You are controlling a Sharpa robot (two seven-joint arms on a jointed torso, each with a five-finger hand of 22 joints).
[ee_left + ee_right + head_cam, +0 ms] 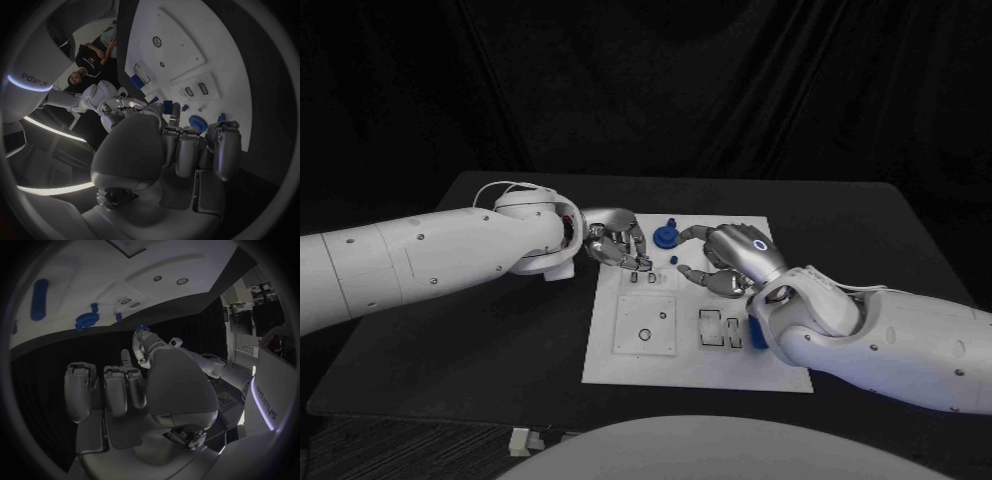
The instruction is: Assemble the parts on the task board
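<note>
Head view: robot hands [620, 243] over task board [626, 360]

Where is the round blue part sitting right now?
In the head view the round blue part stands at the far edge of the task board, between the left hand and right hand.

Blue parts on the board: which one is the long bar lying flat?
The blue bar beside the right arm; the other blue parts near the hands are short and knob-like.
</note>
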